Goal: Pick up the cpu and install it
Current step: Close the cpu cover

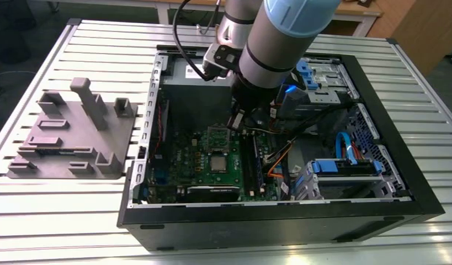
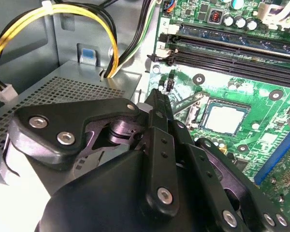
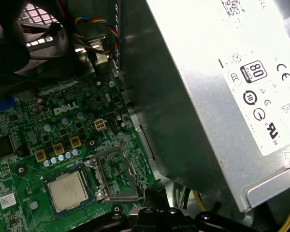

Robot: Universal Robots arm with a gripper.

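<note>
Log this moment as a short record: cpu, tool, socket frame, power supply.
cpu: lies flat in its socket on the motherboard, nothing gripping it
tool: fingertips together, hovering above the board beside the socket
socket frame: swung open next to the cpu
power supply: mounted in the case beside the board
case: lying open on the slatted table

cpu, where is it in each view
Exterior view: cpu on the motherboard, mid-case, below the arm.
Second wrist view: cpu in its socket beyond the gripper.
First wrist view: cpu beside the open socket frame.
Shared landmark: the frame.
</note>
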